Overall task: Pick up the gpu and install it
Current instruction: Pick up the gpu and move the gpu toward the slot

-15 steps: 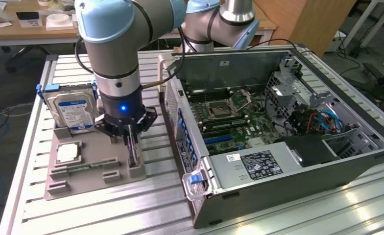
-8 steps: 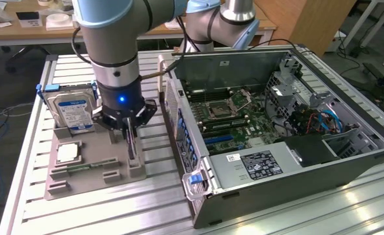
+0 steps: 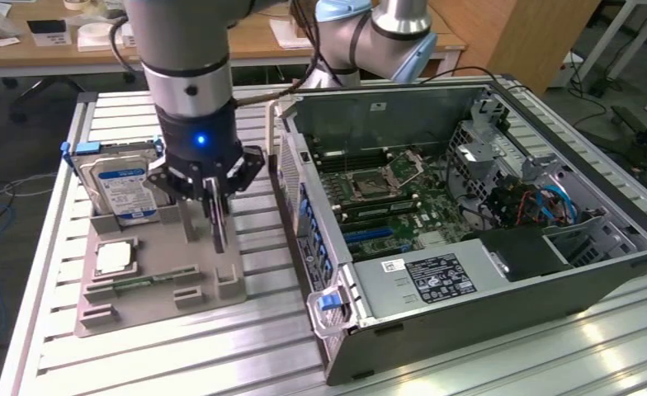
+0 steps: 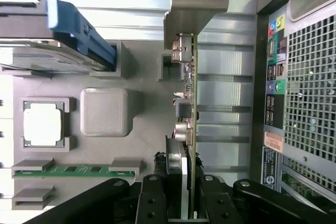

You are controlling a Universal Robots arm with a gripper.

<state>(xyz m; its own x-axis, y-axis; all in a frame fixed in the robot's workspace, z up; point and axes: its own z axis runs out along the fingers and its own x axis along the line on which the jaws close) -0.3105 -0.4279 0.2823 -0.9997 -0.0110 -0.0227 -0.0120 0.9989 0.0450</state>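
My gripper [image 3: 211,196] is shut on the gpu [image 3: 219,227], a thin flat card held on edge and hanging straight down from the fingers. It hovers over the right part of the grey fixture tray [image 3: 158,307]; I cannot tell whether its lower edge still touches the tray. In the wrist view the gpu [image 4: 190,98] appears edge-on between the black fingers [image 4: 152,200], with its metal bracket [image 4: 191,3] at the far end, and the gripper [image 4: 184,184] clamps its near end. The open computer case [image 3: 544,280] lies to the exterior view's right, motherboard [image 3: 395,186] exposed.
On the tray stand a silver hard drive with a blue label [image 3: 125,186], a square processor [image 3: 115,257] and a green memory stick [image 4: 73,170]. The case's perforated rear wall [image 4: 310,93] is close beside the card. A second arm's base [image 3: 368,33] rises behind the case.
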